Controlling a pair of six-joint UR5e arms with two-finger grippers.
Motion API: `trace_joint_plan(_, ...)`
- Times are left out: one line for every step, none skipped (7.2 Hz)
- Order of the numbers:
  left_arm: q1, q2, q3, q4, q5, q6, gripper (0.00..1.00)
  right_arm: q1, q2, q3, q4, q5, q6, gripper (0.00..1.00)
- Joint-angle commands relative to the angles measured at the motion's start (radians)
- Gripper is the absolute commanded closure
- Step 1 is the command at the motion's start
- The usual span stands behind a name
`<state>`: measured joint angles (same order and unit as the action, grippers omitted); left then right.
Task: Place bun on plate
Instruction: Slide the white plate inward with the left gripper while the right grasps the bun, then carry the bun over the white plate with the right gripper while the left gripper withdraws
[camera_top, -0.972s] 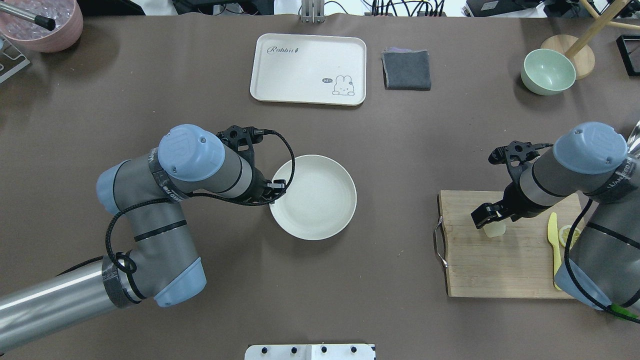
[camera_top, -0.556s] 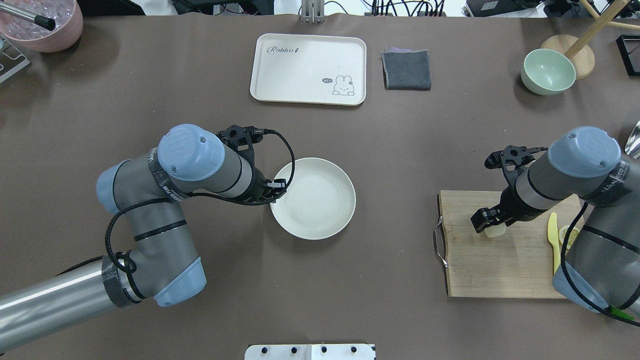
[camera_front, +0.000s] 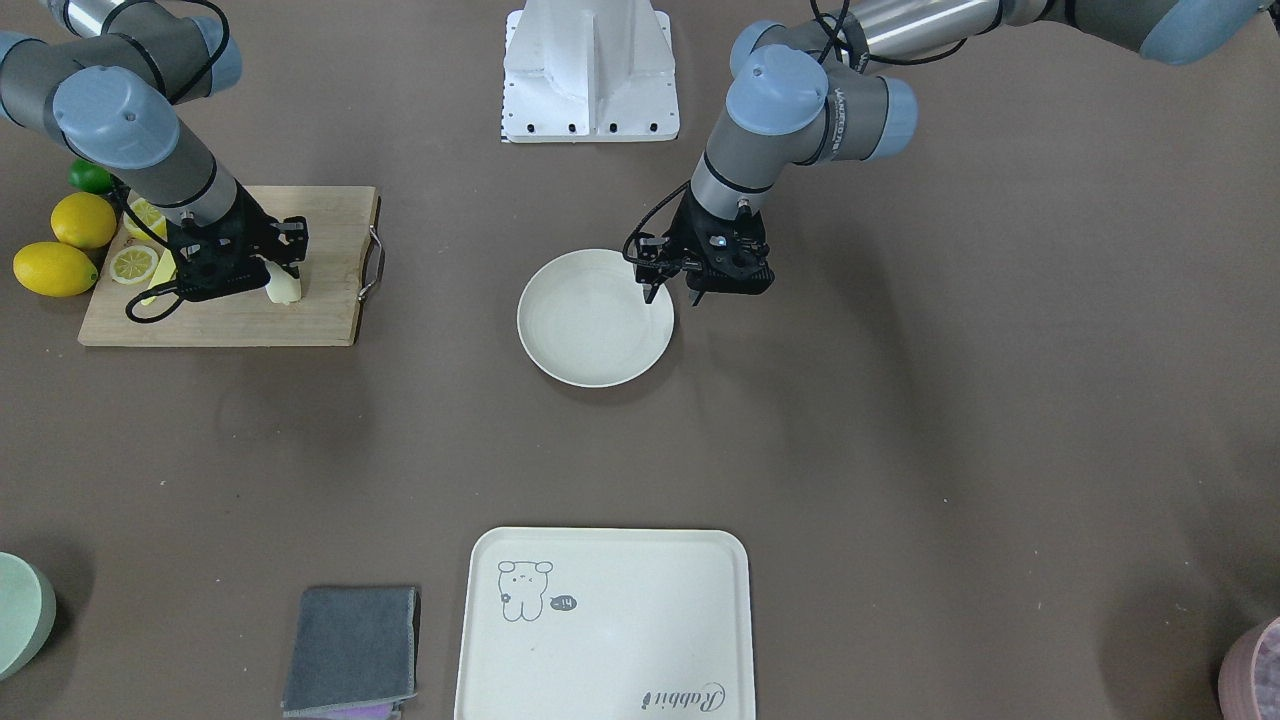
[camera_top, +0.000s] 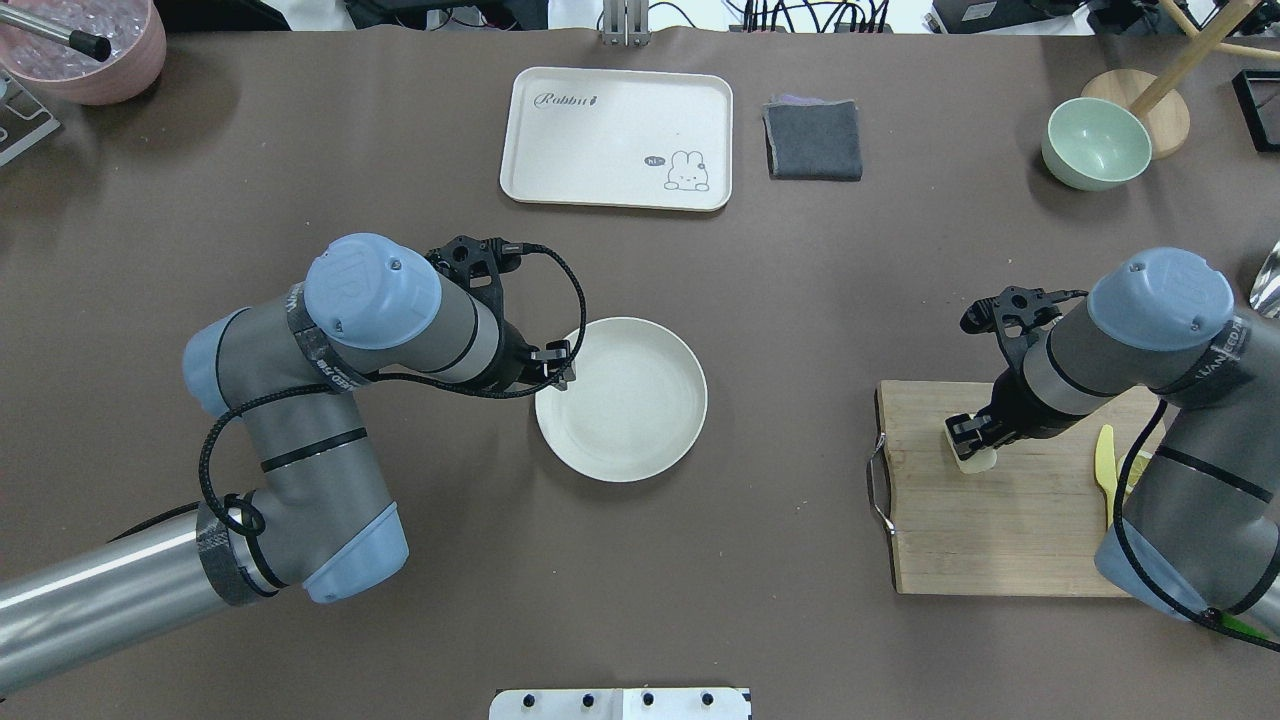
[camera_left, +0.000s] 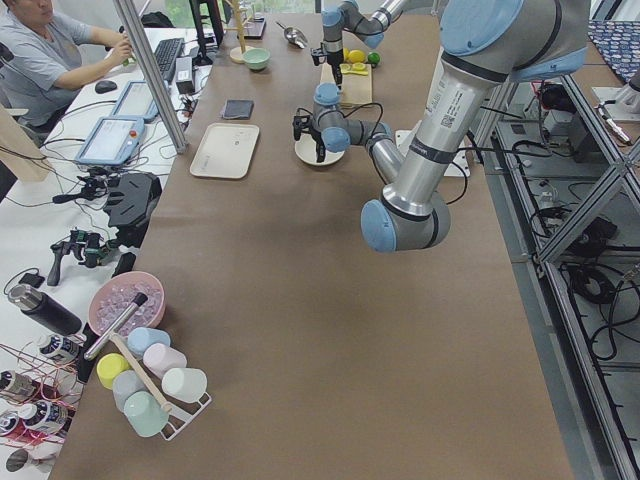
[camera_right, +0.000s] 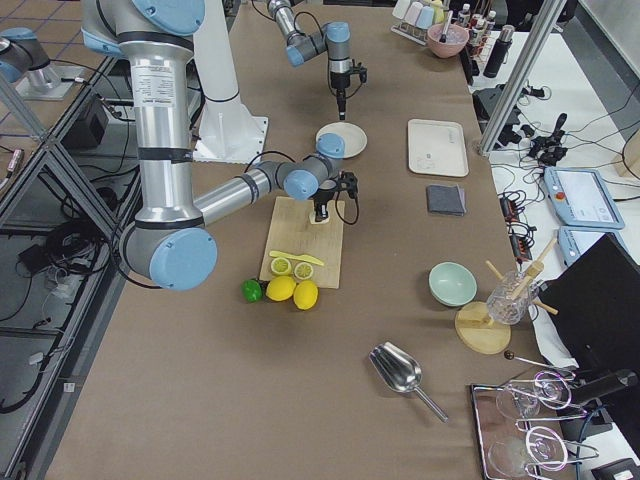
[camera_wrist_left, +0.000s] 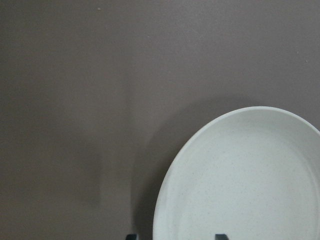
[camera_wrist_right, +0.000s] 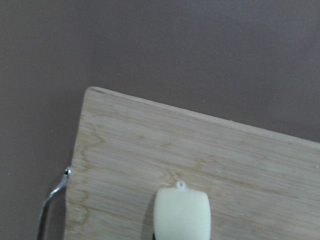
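The bun is a small pale cream lump on the wooden cutting board, near its far left corner. It also shows as the bun and fills the bottom of the right wrist view, the bun. My right gripper points down and is closing on it. The round off-white plate lies at the table's middle. My left gripper is open at the plate's left rim. In the left wrist view its two tips stand apart, one on each side of the plate rim.
A yellow knife, lemon slices and whole lemons sit at the board's right end. A cream tray, a grey cloth and a green bowl line the far side. A pink bowl is far left.
My right gripper came down over the bun and its fingers closed in on it. The left arm shifted slightly, and the plate slid a little toward the left.
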<state>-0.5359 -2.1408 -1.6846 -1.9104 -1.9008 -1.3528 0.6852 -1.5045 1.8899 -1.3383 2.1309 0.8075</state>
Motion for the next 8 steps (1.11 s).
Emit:
trace_joint_plan(-0.057, 0.053, -0.084, 0.036, -0.018, 0.018, 0.32, 0.010, 0.088, 0.003, -0.010, 0.006, 0.013, 0.77)
trace_joint_plan(-0.099, 0.135, -0.168, 0.071, -0.050, 0.097, 0.31, 0.005, 0.149, -0.003, -0.010, 0.003, 0.031, 0.77)
trace_joint_plan(-0.128, 0.238, -0.232, 0.077, -0.072, 0.178, 0.30, -0.030, 0.247, -0.006, -0.059, -0.006, 0.123, 0.77)
trace_joint_plan(-0.159, 0.281, -0.240, 0.077, -0.072, 0.226, 0.30, -0.064, 0.376, -0.038, -0.144, -0.037, 0.181, 0.77)
trace_joint_plan(-0.188, 0.324, -0.253, 0.076, -0.073, 0.292, 0.29, -0.116, 0.488, -0.088, -0.180, -0.089, 0.258, 0.76)
trace_joint_plan(-0.214, 0.370, -0.269, 0.074, -0.075, 0.367, 0.28, -0.157, 0.574, -0.160, -0.180, -0.138, 0.309, 0.76)
trace_joint_plan(-0.231, 0.392, -0.271, 0.073, -0.078, 0.395, 0.28, -0.179, 0.636, -0.229, -0.177, -0.153, 0.343, 0.76)
trace_joint_plan(-0.246, 0.406, -0.271, 0.071, -0.084, 0.423, 0.28, -0.187, 0.679, -0.292, -0.170, -0.163, 0.355, 0.76)
